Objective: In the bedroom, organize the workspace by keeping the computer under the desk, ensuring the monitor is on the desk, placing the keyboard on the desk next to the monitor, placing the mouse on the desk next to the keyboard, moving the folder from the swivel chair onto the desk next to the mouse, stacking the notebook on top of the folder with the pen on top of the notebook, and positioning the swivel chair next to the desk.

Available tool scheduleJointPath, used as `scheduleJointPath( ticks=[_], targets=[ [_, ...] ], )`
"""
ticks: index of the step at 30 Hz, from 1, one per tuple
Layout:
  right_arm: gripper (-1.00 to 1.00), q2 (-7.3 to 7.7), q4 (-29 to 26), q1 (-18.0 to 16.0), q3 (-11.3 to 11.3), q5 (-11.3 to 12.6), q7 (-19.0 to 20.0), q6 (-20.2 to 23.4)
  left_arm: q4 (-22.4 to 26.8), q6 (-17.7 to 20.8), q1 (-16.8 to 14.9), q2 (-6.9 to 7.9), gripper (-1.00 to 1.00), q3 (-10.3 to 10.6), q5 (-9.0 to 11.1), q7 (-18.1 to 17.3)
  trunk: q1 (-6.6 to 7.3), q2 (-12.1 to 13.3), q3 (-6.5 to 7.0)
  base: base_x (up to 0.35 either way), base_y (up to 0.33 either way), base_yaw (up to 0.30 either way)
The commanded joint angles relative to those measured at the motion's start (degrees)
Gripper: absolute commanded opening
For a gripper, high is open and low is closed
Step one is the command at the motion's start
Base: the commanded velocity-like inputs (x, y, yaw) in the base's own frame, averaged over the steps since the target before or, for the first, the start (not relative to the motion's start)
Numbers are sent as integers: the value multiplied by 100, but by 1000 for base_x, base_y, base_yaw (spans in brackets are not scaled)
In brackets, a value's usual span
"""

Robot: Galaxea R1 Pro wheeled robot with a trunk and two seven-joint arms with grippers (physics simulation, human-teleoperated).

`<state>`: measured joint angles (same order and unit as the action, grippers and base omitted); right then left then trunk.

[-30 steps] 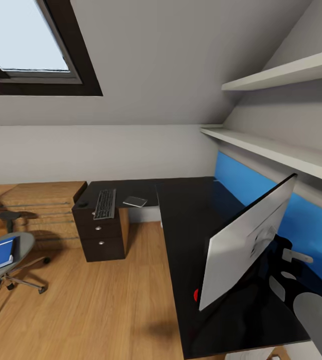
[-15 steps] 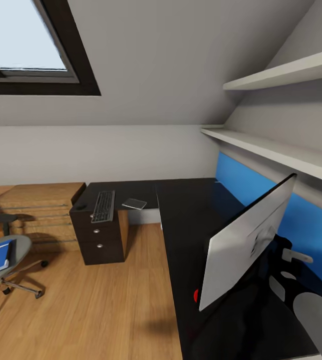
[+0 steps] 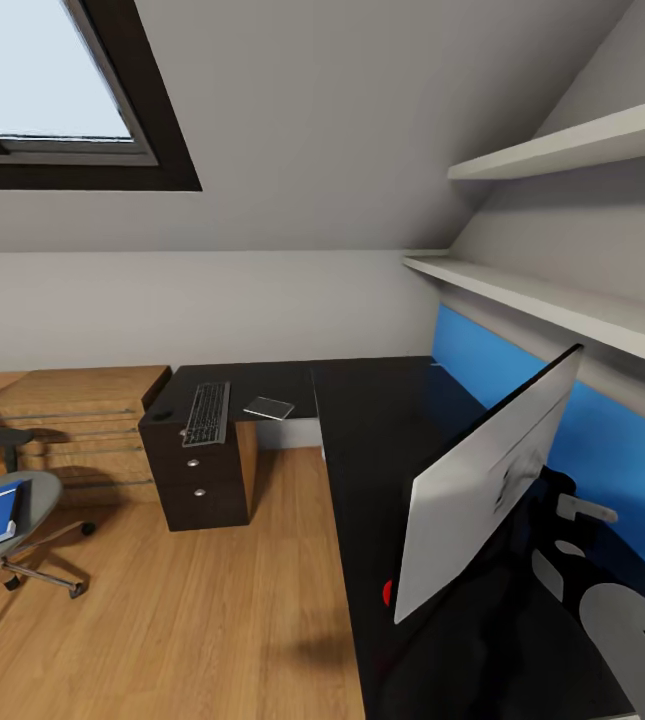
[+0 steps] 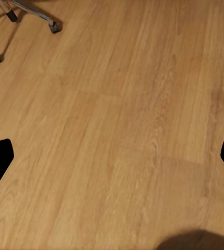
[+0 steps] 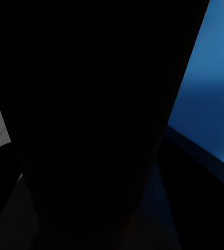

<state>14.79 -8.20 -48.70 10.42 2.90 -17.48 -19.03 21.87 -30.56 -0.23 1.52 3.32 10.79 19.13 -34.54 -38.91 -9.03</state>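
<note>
Monitor (image 3: 487,480) stands tilted on the table (image 3: 382,440), white back showing, right arm behind it; its jaws I cannot tell. Left gripper (image 4: 112,156) hangs wide over floor.

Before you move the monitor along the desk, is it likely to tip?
Probably yes. The monitor is a wide, thin panel, already tilted over the desk, so it may be top-heavy. Its stand is hidden from view, so grip low and steady. The panel looks stiff, yet likely fragile.
</note>
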Motion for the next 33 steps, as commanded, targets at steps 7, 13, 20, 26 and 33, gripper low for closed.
scheduleJointPath(
  ticks=[7,13,20,26,33],
  targets=[
    [-100,-2,196,0,-278,44,7,-30,1,-20,-4,6,100,37,55,26,-2,-5,-10,0,0,0],
    [-100,-2,196,0,-278,44,8,-30,1,-20,-4,6,100,37,55,28,-2,-5,-10,0,0,0],
    [-100,-2,196,0,-282,44,8,-25,1,-20,-4,6,100,22,55,26,-2,-5,-10,0,-39,51],
    [-100,-2,203,0,-278,48,8,-22,1,-27,-4,6,100,15,55,23,-2,-5,-10,0,-170,80],
    [-100,-2,204,0,-282,53,8,-22,1,-31,-4,6,100,10,48,28,-2,-5,-10,0,-24,11]
  ],
)
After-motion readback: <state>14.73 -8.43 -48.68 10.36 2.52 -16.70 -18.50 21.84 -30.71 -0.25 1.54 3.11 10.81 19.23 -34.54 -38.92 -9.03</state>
